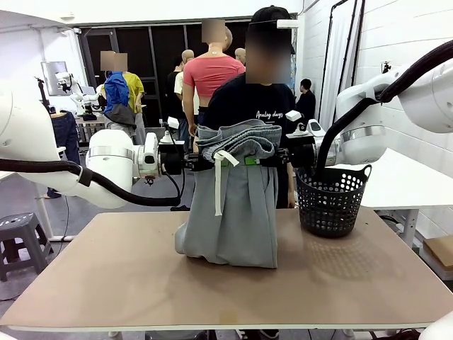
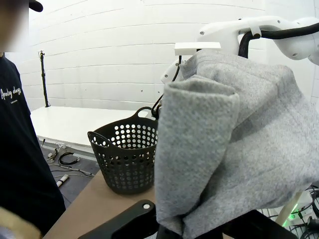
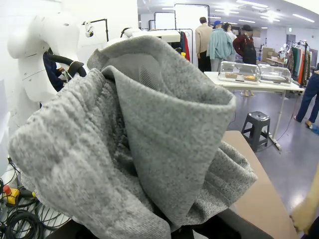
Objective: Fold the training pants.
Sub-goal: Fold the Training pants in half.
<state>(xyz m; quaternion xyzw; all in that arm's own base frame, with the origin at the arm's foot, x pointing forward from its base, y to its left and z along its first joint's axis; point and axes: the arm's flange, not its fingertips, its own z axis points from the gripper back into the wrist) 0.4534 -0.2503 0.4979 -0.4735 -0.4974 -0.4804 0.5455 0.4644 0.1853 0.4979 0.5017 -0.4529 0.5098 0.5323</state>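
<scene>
**Holding the pants up between both arms, mid-fold**

Looking across the table from the front, I am seeing the training pants [image 1: 233,205] hanging between my two arms above the table [image 1: 212,297]. The left gripper [image 1: 202,162] is pinching one side of the waistband end and the right gripper [image 1: 277,157] is pinching the other, both clamped tight on the fabric. The white drawstring [image 1: 219,185] is dangling down the front. The lower part of the garment is hanging straight down over the tabletop, while the upper part is slumping over the line between the grippers. A black basket [image 1: 331,201] is standing just beside the pants on my right, and a person [image 1: 256,106] is standing behind them at the far side.

Checking the left wrist view, grey fabric is draping over my left fingers and hiding them; the basket is sitting beyond it on the table.

Checking the right wrist view, the waistband folds are heaping over my right fingers in the same way, so the fingers themselves are hidden.

I am judging this as the lift-and-lay step. Next, I am needing to move both arms together, keeping the cloth taut, and lower it flat while staying clear of the basket.
</scene>
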